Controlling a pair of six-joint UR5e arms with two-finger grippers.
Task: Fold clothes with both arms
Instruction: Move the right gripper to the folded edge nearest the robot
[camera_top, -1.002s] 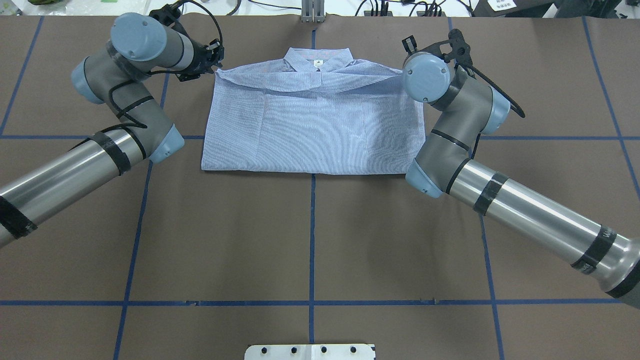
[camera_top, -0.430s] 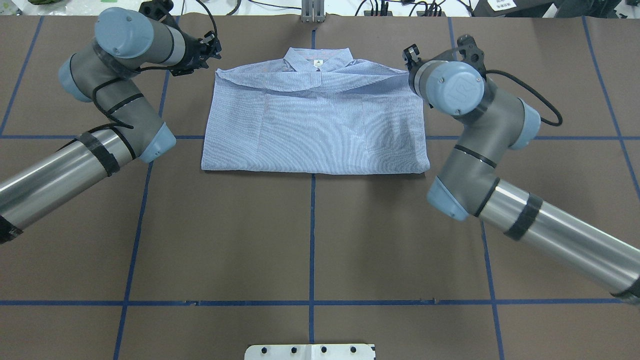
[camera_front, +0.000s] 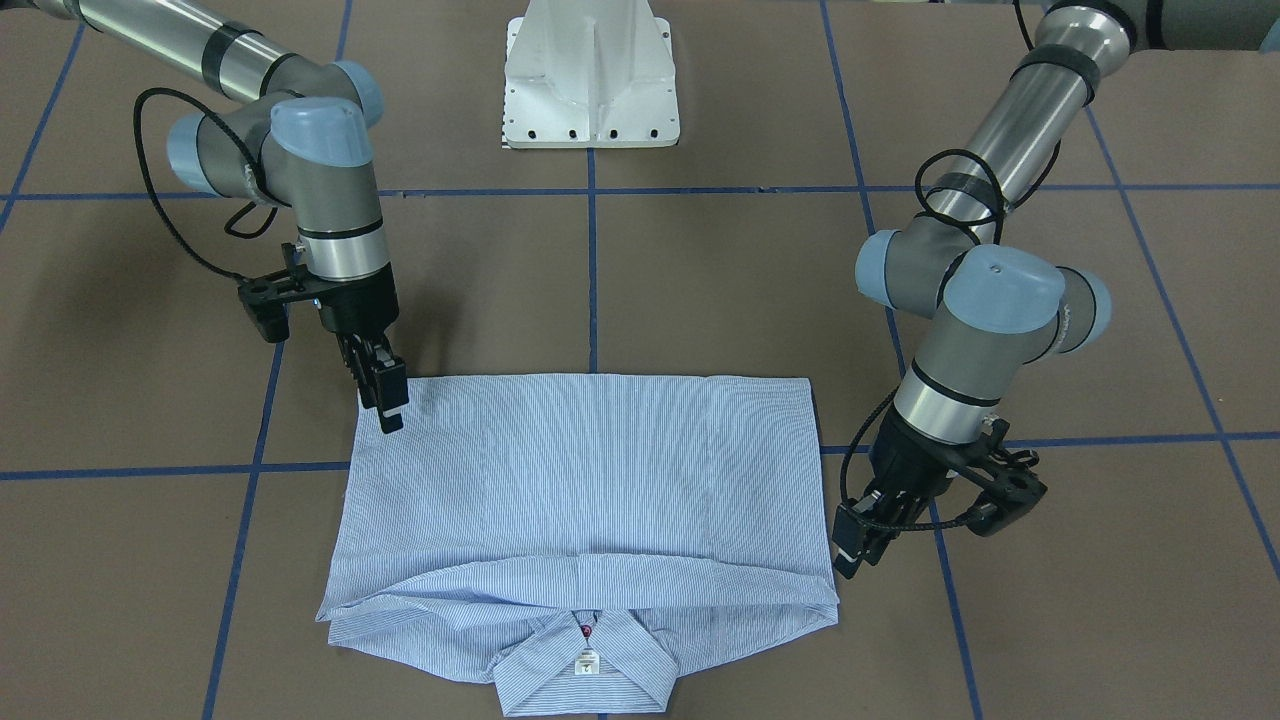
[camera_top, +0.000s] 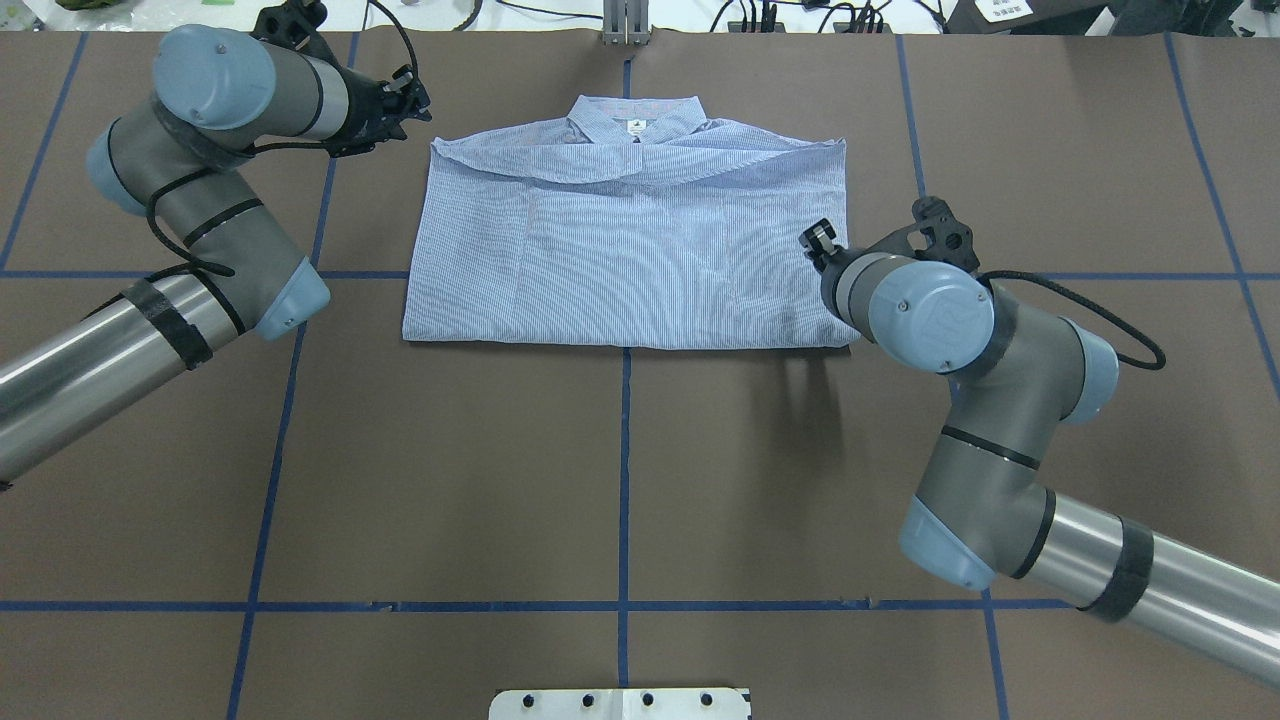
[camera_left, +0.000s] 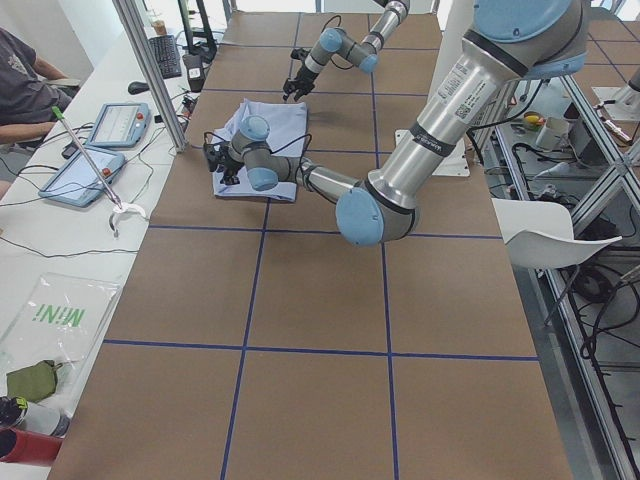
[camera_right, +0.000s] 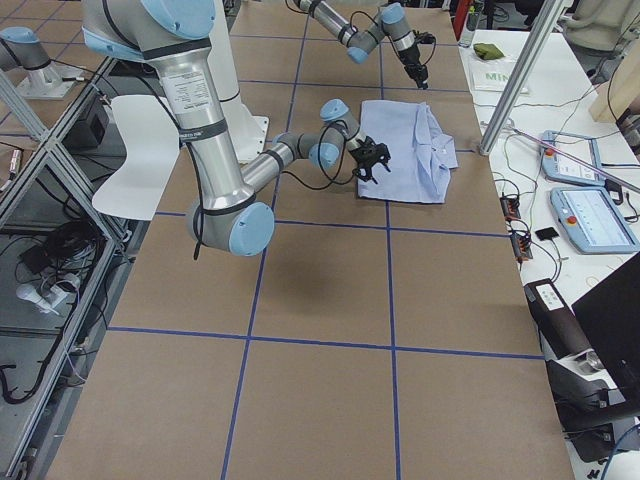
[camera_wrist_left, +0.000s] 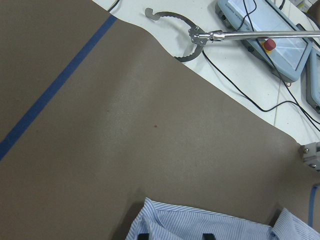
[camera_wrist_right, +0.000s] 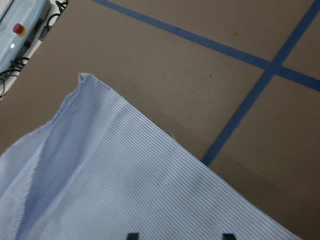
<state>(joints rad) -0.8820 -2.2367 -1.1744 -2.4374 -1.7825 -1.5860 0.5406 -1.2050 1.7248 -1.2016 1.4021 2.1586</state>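
Status: light blue finely striped collared shirt (camera_top: 620, 260) is lying flat as a wide rectangle on the brown worktop (camera_top: 620, 480), centred side to side, collar (camera_top: 633, 112) near the far edge opposite the robot. No sleeves are showing, so I'm reading this as the gap between folds, with both arms setting up for the next one. Black two-finger right gripper (camera_front: 388, 405) is hanging over the shirt's robot-side right corner, fingers apart, holding nothing. Black left gripper (camera_front: 848, 548) is sitting just beside the left shoulder edge, fingers apart too, off the cloth. Next move is likely needing only the right claw on the robot-side right corner, pinching all layers. Room: plenty of open worktop toward the robot-side edge and both ends, little at the far edge
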